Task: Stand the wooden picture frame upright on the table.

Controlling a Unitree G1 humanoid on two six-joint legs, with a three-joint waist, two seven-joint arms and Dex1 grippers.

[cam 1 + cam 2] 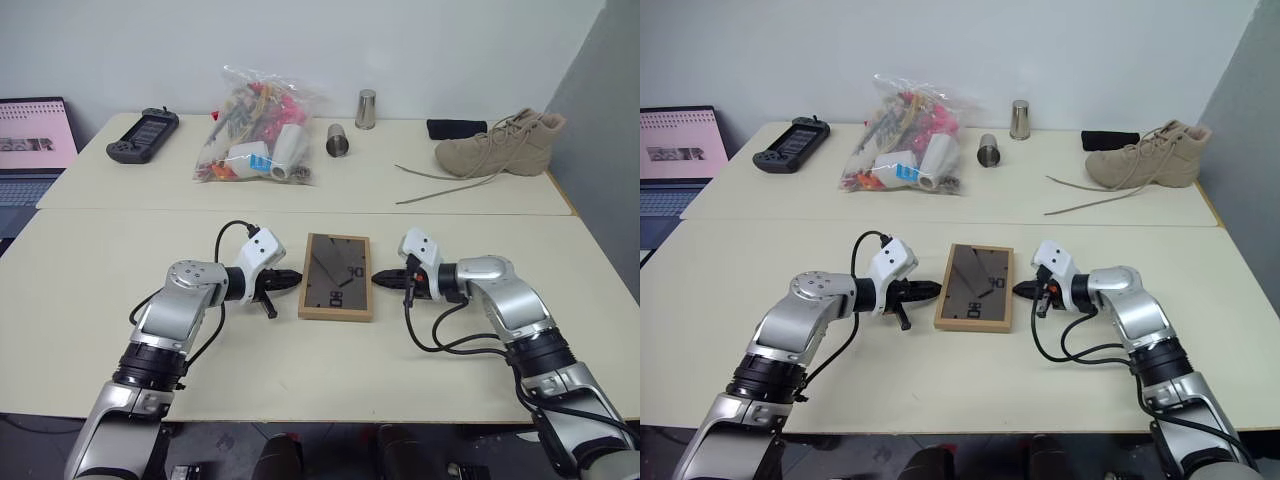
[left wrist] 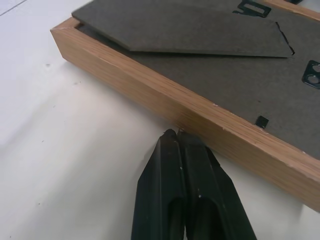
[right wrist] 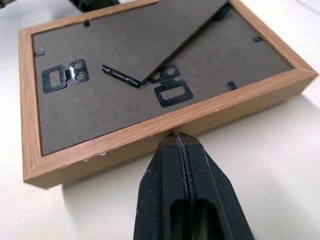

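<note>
The frame (image 1: 337,276) lies flat, back up, on the near table (image 1: 100,300) — its long axis runs away from the robot, with the easel flap folded against the back. It sits between the two grippers. The left gripper (image 1: 293,280), jaws closed on nothing, points at its left long edge; the right gripper (image 1: 379,279) — also closed and empty — meets the right edge.

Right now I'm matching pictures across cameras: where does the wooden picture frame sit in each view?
Left eye: wooden picture frame centre, back up, between the grippers.
Right eye: centre.
Left wrist: long edge ahead of the fingertips.
Right wrist: opposite edge.
Shared landmark: its easel stand.
</note>
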